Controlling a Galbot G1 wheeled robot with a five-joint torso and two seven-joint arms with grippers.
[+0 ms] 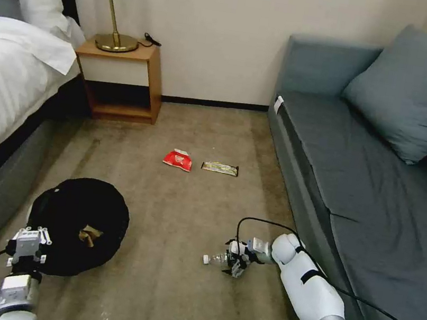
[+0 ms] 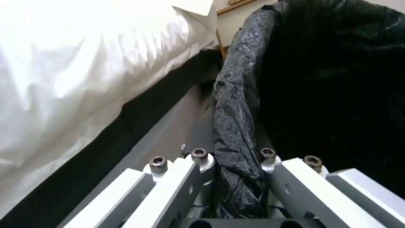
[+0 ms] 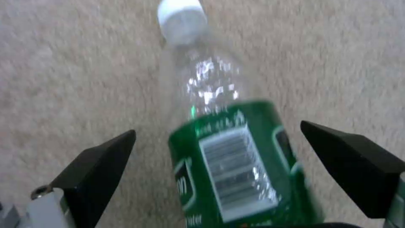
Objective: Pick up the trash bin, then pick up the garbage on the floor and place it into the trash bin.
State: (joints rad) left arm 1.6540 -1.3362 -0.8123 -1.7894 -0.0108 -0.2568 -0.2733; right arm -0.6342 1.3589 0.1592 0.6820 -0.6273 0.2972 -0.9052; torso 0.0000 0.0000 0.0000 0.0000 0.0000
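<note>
The trash bin (image 1: 77, 214), lined with a black bag, is at the lower left beside the bed, with a crumpled brown paper bag (image 1: 90, 235) inside. My left gripper (image 1: 28, 246) is shut on its near rim; in the left wrist view the bag rim (image 2: 236, 126) is pinched in the left gripper (image 2: 234, 156). The garbage on the carpet is a clear bottle with a green label (image 1: 216, 259), a red-white packet (image 1: 178, 159) and a bar wrapper (image 1: 220, 168). My right gripper (image 1: 234, 263) is open low over the bottle (image 3: 227, 152), its black fingers (image 3: 97, 164) on either side without touching it.
A bed (image 1: 6, 81) lines the left side and a grey sofa (image 1: 361, 171) the right. A wooden nightstand (image 1: 121, 79) with a brass lamp (image 1: 112, 32) stands against the far wall. Open carpet (image 1: 178, 213) lies between bin, bottle and the two wrappers.
</note>
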